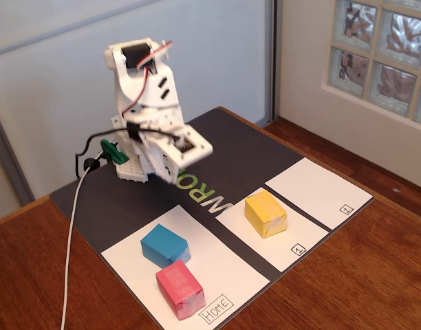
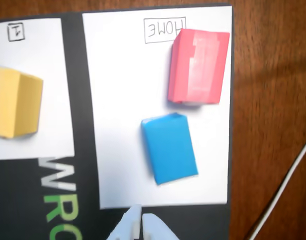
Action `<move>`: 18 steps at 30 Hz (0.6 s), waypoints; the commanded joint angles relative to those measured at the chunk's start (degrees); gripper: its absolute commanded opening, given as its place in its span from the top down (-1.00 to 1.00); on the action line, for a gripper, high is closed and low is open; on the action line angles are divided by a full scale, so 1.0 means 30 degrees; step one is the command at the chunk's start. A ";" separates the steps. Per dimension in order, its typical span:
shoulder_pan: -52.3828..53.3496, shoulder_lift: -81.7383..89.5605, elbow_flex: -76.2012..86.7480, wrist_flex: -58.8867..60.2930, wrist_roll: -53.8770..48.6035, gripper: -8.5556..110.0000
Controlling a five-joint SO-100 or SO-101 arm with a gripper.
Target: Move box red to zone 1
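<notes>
Red box lies on the HOME sheet, arm folded back with nothing held.

The box red [image 1: 179, 289] lies on the white HOME sheet [image 1: 224, 275], beside the printed "HOME" label and just next to the blue block [image 1: 165, 245]; in the wrist view the two are close, with a narrow strip of white between them. The yellow block [image 1: 265, 213] sits on zone 1 [image 1: 310, 237], whose boxed "1" shows at one corner. The panel marked "2" [image 1: 320, 189] lies beyond it, across a dark strip of the black mat [image 1: 100, 206] that covers the wooden tabletop [image 1: 375, 275]. In the wrist view the fingers [image 2: 129, 225] show at the bottom edge over the mat, nearly together with only a thin slit between them, gripping nothing and well clear of box red [image 2: 198, 66].
</notes>
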 commanded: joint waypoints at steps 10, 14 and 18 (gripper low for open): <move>-0.0557 -0.9404 -0.7939 -0.1025 -0.1846 0.86; -0.0381 -1.1162 -0.9111 -0.1113 -0.2520 0.86; -0.0029 -1.2070 -1.0137 -0.1143 -0.3076 0.86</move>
